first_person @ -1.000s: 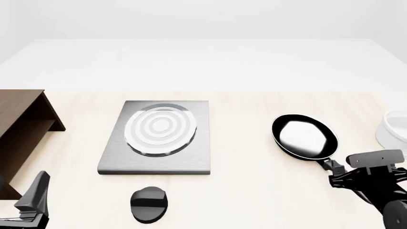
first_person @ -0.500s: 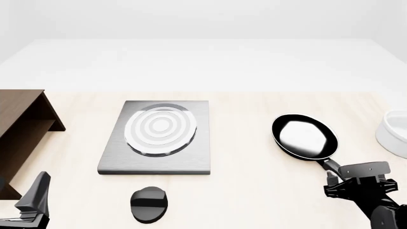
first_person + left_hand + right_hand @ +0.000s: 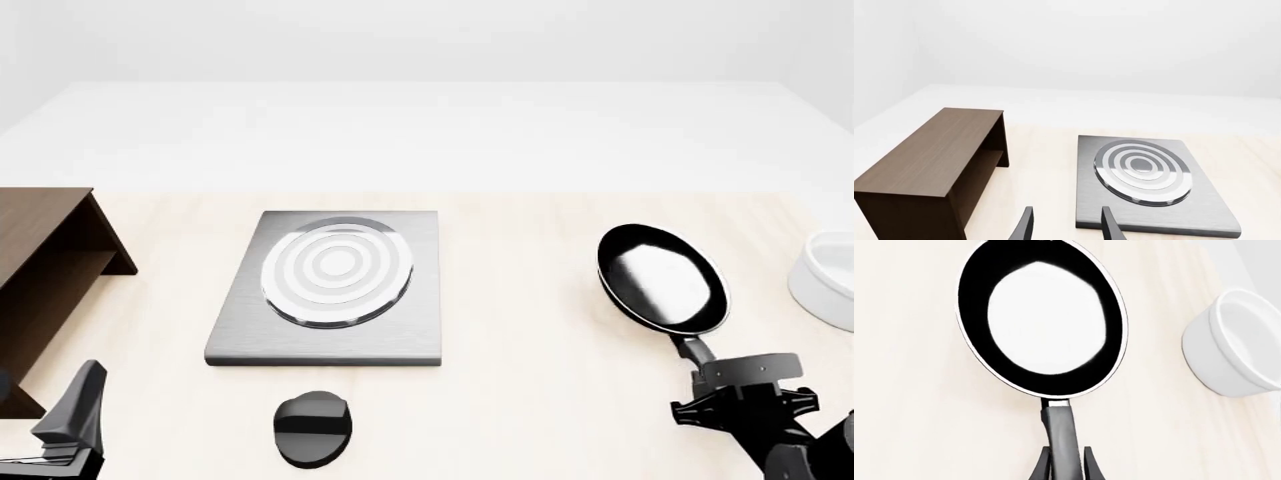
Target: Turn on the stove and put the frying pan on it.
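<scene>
Gripping the pan (image 3: 1044, 325) handle, right claw (image 3: 1066, 460) was clamped tight; left claw (image 3: 1064, 227) sat open, holding nothing.

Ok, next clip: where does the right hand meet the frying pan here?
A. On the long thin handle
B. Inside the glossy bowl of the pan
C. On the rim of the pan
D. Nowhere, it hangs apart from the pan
A: in the right wrist view the right hand has a finger on each side of the frying pan handle, near its end.
</scene>
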Tool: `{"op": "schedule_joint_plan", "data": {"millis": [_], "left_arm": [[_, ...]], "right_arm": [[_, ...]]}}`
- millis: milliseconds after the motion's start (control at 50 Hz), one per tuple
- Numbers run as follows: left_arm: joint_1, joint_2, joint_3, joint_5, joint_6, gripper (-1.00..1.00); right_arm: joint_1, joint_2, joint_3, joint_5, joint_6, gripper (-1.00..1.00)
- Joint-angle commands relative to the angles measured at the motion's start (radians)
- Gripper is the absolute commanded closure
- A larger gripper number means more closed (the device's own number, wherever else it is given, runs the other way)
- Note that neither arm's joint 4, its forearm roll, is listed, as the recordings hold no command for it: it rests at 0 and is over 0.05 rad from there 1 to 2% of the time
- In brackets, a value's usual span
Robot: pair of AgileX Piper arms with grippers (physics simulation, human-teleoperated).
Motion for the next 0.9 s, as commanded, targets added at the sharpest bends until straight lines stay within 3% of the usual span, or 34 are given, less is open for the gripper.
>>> {"op": "schedule_joint_plan", "data": {"millis": [20,280,420,460,540,740,900], "left_arm": [[0.002,0.000,-0.002,0.001,-0.001,-1.00],[0.001,0.001,0.000,0.000,-0.002,-1.00],[0.000,0.001,0.001,-0.001,0.000,-1.00],[0.000,0.001,0.001,0.000,-0.001,-1.00],[-0.001,0.000,0.001,0.001,-0.001,-1.00],[0.000,0.001,0.003,0.001,-0.001,-1.00],[-0.002,0.001,0.001,0.001,-0.009,-1.00]], "right_arm": [[-0.005,-0.015,0.007,-0.004,-0.016,1.00],[0.027,-0.133,0.025,0.049,-0.010,1.00],[0.081,-0.496,-0.044,0.389,0.012,1.00],[0.123,-0.634,-0.109,0.550,0.015,1.00],[0.173,-0.698,-0.178,0.657,0.008,1.00],[0.327,-0.638,-0.318,0.731,-0.086,1.00],[0.547,-0.492,-0.479,0.806,-0.115,1.00]]}}
